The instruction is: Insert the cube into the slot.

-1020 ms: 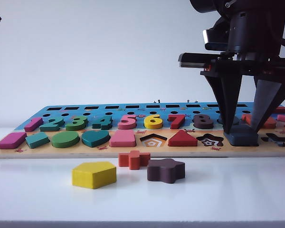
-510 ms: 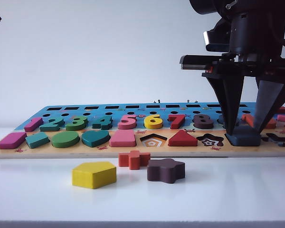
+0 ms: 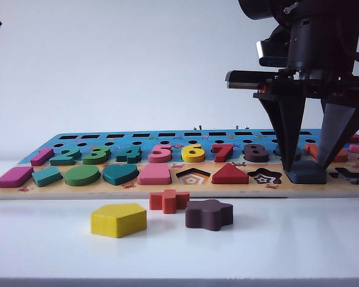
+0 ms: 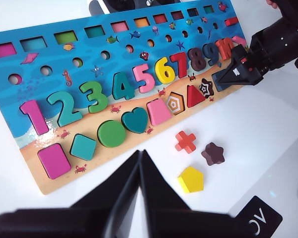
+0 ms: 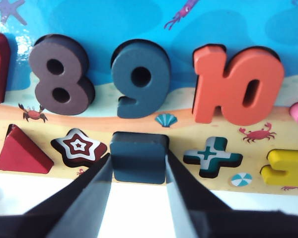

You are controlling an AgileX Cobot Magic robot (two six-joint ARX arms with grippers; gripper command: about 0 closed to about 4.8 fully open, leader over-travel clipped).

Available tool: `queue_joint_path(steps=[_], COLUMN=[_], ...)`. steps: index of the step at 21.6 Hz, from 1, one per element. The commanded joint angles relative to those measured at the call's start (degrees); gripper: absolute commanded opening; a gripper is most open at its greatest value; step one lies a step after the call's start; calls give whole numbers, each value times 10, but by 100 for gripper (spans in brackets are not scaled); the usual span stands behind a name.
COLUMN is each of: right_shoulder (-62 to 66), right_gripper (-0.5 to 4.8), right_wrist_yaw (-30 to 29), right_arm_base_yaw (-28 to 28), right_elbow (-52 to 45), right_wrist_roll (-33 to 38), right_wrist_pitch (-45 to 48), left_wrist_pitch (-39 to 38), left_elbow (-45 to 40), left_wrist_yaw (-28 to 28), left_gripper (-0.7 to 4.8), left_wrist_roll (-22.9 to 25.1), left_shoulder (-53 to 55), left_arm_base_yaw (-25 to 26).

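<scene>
Little has shifted over the last second: the right pincer [image 5: 137,166] still grips the flat navy-blue square wooden cube [image 5: 138,156], resting in the puzzle board's square slot. Release should wait until it lies flush. The left pincer [image 4: 140,171], clenched, hovers clear.

Dark navy cube [image 5: 138,156]; blue and sandy-tan board [image 3: 137,190]; yellow pentagon [image 3: 118,219], orange-red cross [image 3: 168,201], maroon star block [image 3: 209,214]; black grippers.
</scene>
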Motion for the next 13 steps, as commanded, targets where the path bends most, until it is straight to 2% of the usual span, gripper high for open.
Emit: queue_joint_path(steps=[1, 5, 11, 13], right_shoulder=[-1, -9, -50, -81], right_gripper=[247, 290, 293, 291], right_wrist_yaw=[-1, 0, -1, -25], right_arm_base_yaw=[1, 1, 1, 3], right_elbow=[2, 2, 3, 7], right_wrist_roll=[-2, 0, 3, 6], right_wrist_pitch=[7, 9, 14, -3], left_wrist_pitch=[8, 8, 8, 8], left_elbow=[2, 2, 2, 2], left_wrist_yaw=[4, 4, 4, 4], left_gripper=[7, 7, 7, 7], left_wrist_roll=[2, 2, 2, 2], left_shoulder=[-1, -1, -1, -1], left_arm_base_yaw=[0, 0, 0, 0])
